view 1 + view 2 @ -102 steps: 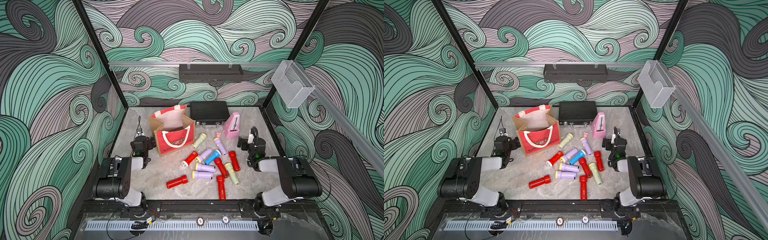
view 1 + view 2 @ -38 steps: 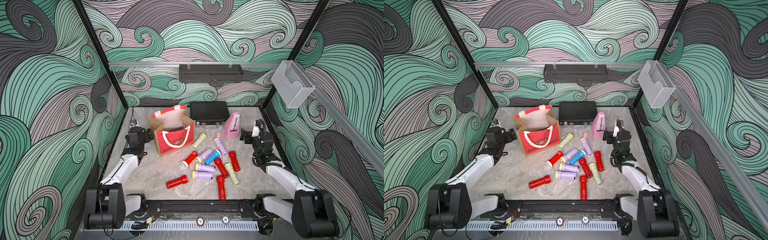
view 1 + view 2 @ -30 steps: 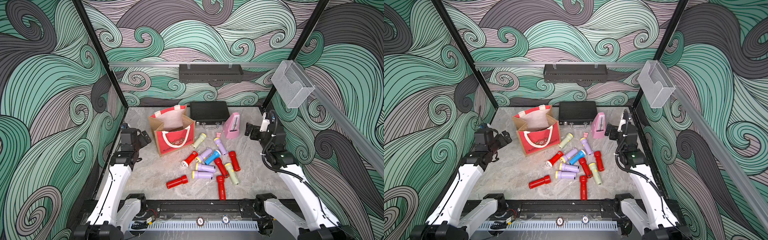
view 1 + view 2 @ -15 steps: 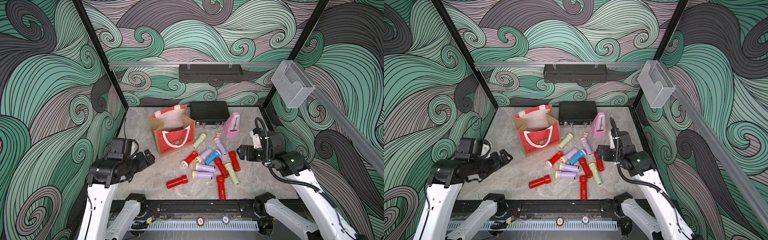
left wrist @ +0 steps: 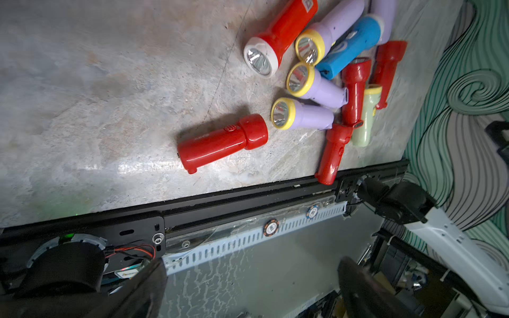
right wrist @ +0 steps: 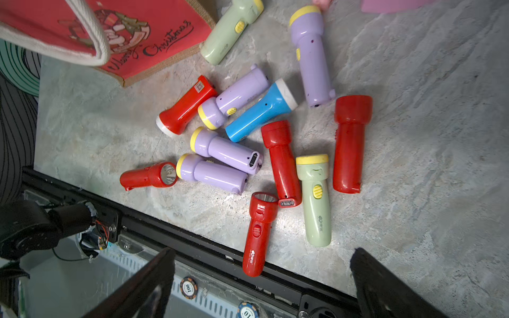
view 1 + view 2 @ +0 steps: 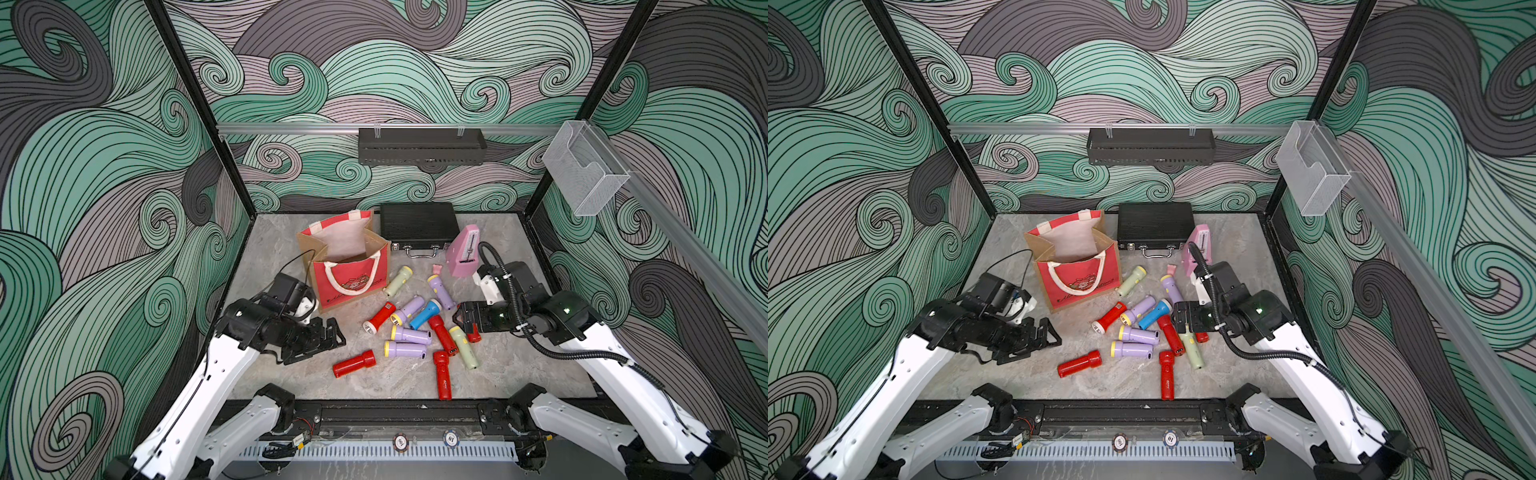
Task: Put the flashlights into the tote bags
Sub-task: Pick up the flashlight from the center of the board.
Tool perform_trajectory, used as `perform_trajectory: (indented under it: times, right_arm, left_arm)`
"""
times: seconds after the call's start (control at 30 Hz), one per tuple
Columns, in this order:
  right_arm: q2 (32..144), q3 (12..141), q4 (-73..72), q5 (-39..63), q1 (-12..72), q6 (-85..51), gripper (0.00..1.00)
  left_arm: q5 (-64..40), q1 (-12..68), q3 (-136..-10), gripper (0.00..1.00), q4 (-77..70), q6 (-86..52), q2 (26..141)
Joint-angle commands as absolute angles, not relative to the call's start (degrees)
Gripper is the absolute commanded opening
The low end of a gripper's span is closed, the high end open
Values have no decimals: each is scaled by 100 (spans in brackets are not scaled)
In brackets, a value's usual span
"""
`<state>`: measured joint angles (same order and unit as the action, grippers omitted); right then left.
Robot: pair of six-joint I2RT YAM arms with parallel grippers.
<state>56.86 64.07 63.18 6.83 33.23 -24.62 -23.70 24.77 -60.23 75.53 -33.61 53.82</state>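
- Flashlights [image 7: 409,335]: about a dozen lie flat in a loose pile mid-surface. None shows inside the bag.
- Lone red flashlight [image 7: 354,364]: at 7 o'clock of the pile. Its barrel is free of neighbours, but its head lies just beside a lilac head.
- Tote bag [image 7: 353,278]: upright at 10 o'clock of the pile, mouth open and pale lining showing. A pale green flashlight [image 7: 398,281] lies just beside its front corner.
- Left pincer [image 7: 322,343]: jaws apart and empty, at 10 o'clock of the lone red flashlight and near it.
- Right pincer [image 7: 461,319]: jaws apart and empty, at the 3 o'clock edge of the pile, over a partly hidden red one.
- Surface [image 7: 286,249]: smooth stone look, so I expect cylinders to roll if nudged.
- Judgement, step in hand: first approach and pick.
  - Left should take the lone red one.
  - Set the jaws crosswise to the barrel, behind the wider head.
  - Come straight down so no fingertip pushes it into the lilac neighbour.
  - Lift clear of the rim before crossing to the bag.
  - Release low inside the mouth, since the soft bag may tip.
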Motion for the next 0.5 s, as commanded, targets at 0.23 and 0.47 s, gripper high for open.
perform_trajectory:
  times: [0.23,0.47]
  right_arm:
    - [5774,6175,5764,52,4649,-4091,99]
    - [5842,6104,5723,122,4808,-4081,99]
  left_arm:
    - [-1492,3745,-5809,98,6112,-2923,6670]
    - [-987,4243,-5296,98,5606,-2740,7041]
